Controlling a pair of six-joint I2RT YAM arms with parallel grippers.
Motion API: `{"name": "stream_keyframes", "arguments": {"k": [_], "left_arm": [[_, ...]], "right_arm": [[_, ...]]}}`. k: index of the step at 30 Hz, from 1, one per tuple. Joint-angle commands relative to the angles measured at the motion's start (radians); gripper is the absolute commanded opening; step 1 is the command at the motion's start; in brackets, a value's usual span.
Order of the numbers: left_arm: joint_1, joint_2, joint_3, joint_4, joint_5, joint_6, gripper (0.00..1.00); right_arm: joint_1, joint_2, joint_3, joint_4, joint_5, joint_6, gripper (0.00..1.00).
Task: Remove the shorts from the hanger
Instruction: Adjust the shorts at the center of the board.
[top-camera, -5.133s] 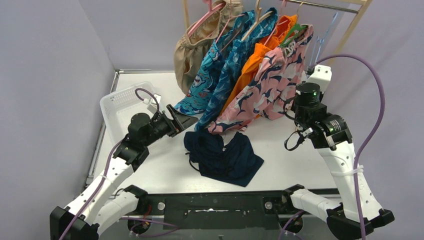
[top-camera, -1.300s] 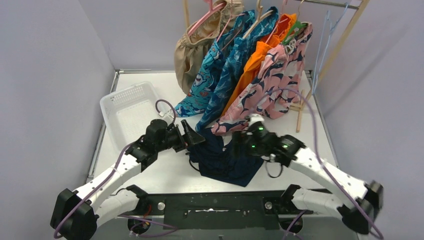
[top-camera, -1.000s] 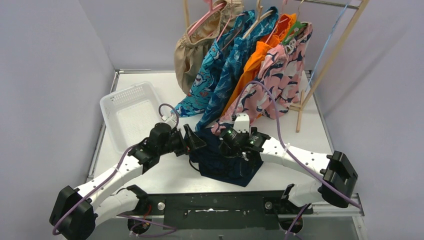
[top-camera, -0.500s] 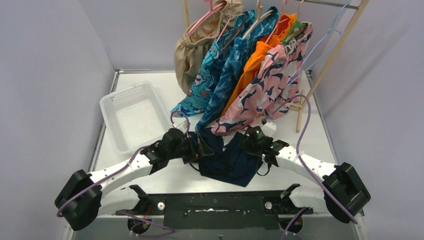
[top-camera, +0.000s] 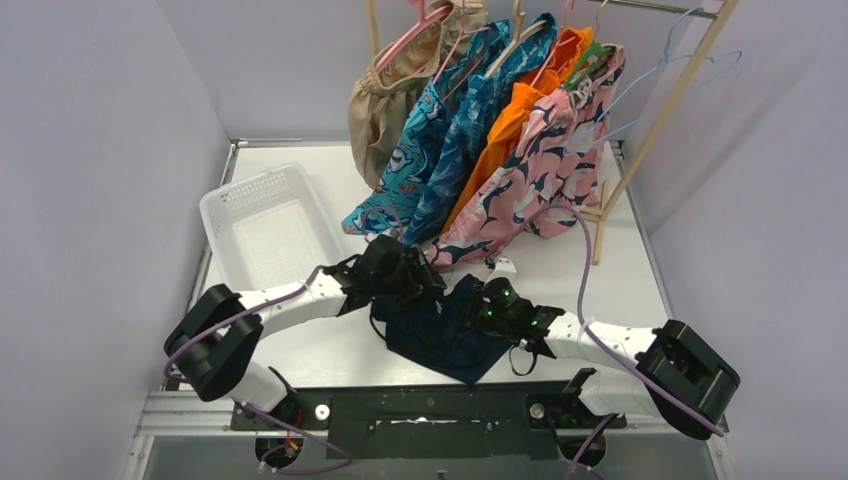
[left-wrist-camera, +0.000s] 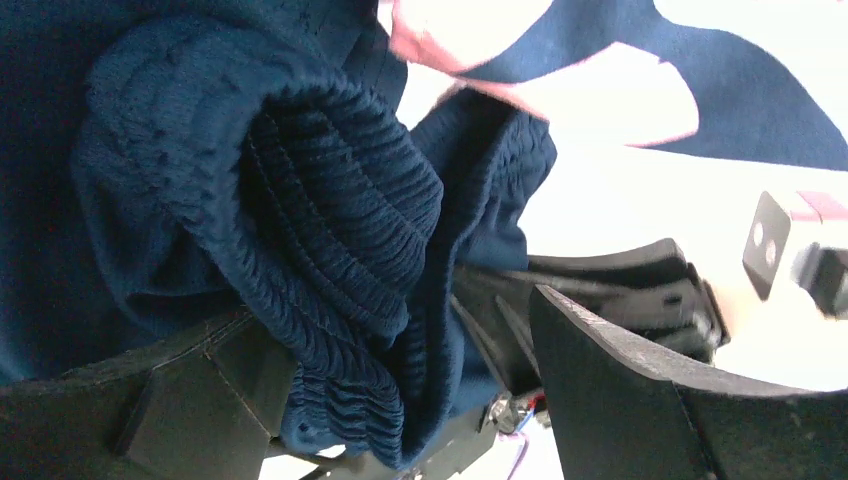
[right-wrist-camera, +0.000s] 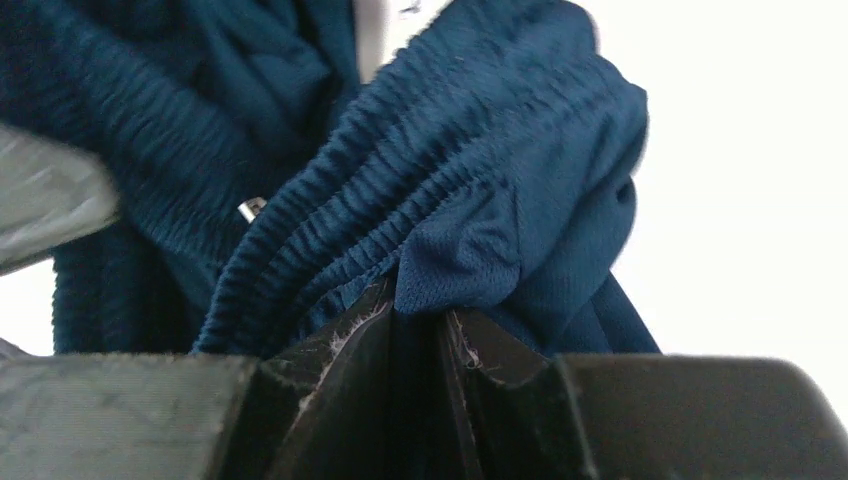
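Down on the white table (top-camera: 330, 345), the navy shorts (top-camera: 445, 335) lay crumpled between the two arms, off any hanger, just in front of the hanging row. The right gripper (right-wrist-camera: 415, 305) had clenched on a fold of them at the ribbed waistband, its fingers nearly together with mesh fabric pinched between. The left gripper (left-wrist-camera: 400, 330) was spread wide at the opposite end of the waistband; the gathered elastic bunched against one finger, with a gap left to the other. Behind them, five pairs hung from the wooden rack (top-camera: 690, 80): tan shorts (top-camera: 385, 95), turquoise print shorts (top-camera: 400, 175), dark teal-blue print shorts (top-camera: 465, 140), orange shorts (top-camera: 510, 115) and pink shark-print shorts (top-camera: 545, 170), whose hem reached down near the left gripper. A white basket (top-camera: 225, 205) stood on the table at the left.
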Motion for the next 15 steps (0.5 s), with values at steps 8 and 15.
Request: {"name": "stream_keyframes", "arguments": {"k": [8,15], "left_arm": [[-0.009,0.172,0.124,-0.292,-0.112,0.263,0.78],[-0.041,0.264,0.204,-0.469,-0.268,0.379,0.80]], "right_arm": [[0.086,0.028,-0.062,0.301,-0.052,-0.139,0.17],[0.150,0.003,-0.061,0.274,0.034,-0.185,0.22]]}}
